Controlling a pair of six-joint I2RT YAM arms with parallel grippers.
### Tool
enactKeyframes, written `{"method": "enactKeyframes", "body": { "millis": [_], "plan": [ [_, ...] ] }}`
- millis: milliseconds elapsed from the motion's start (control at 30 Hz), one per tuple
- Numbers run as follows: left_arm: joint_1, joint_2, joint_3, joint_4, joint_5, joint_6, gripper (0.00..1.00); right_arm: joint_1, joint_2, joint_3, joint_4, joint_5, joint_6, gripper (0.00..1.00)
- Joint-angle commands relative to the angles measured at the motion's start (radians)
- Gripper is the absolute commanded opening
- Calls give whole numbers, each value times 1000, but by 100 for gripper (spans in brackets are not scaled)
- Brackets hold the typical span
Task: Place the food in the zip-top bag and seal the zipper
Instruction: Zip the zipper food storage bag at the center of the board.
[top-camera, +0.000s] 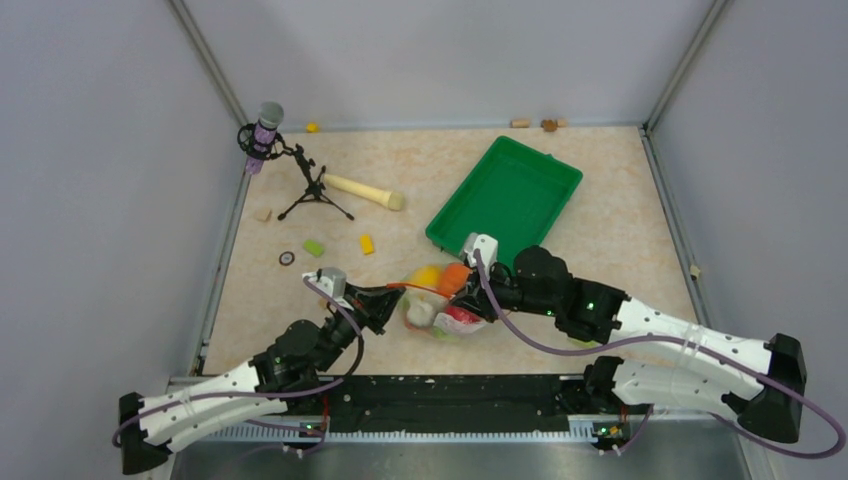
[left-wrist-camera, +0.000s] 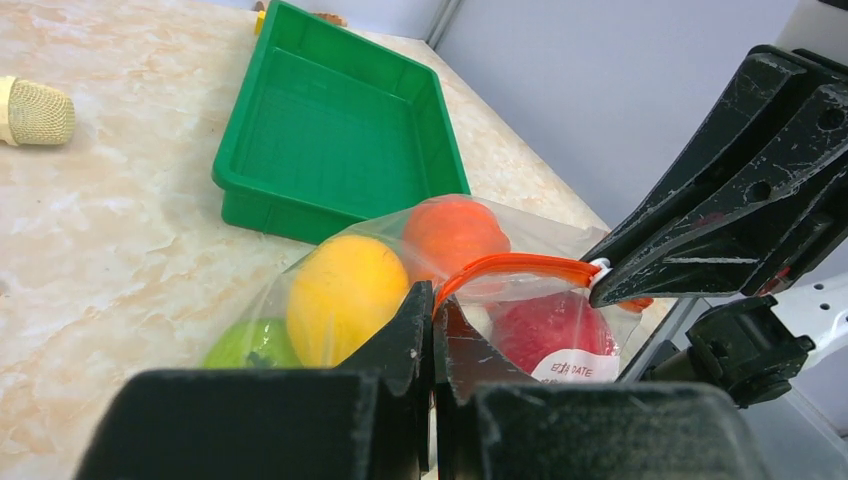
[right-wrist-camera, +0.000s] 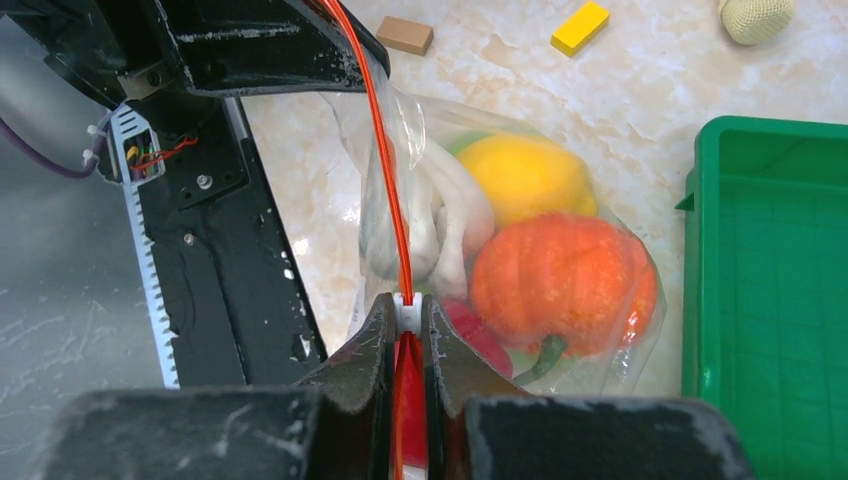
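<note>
The left pincer (left-wrist-camera: 433, 305) is clamped shut on the left end of the zipper (left-wrist-camera: 520, 263), and the right pincer (right-wrist-camera: 408, 315) is shut on its right end. The zip-top bag (right-wrist-camera: 405, 120) holds the food (right-wrist-camera: 560, 280).

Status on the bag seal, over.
Left gripper, right gripper: jaws shut on the zipper, opposite ends. Food inside zip-top bag. Nothing in the way.
</note>
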Motion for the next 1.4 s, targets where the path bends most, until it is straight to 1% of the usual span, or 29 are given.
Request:
{"method": "enactKeyframes", "body": {
  "millis": [0, 200, 500, 733, 1367],
  "plan": [
    [12, -37, -12, 3, -181, -5, 0, 7, -63, -20, -13, 21, 31, 0],
    [13, -68, -15, -27, -216, -27, 0, 6, -92, -43, 11, 21, 46, 0],
    [13, -74, -4, -81, -317, -76, 0, 7, -95, -59, 31, 34, 68, 0],
    [12, -87, 8, -167, -423, -145, 0, 7, -112, -68, 31, 55, 90, 0],
    [13, -129, 21, -263, -475, -191, 0, 6, -138, -77, 35, 81, 109, 0]
  ]
}}
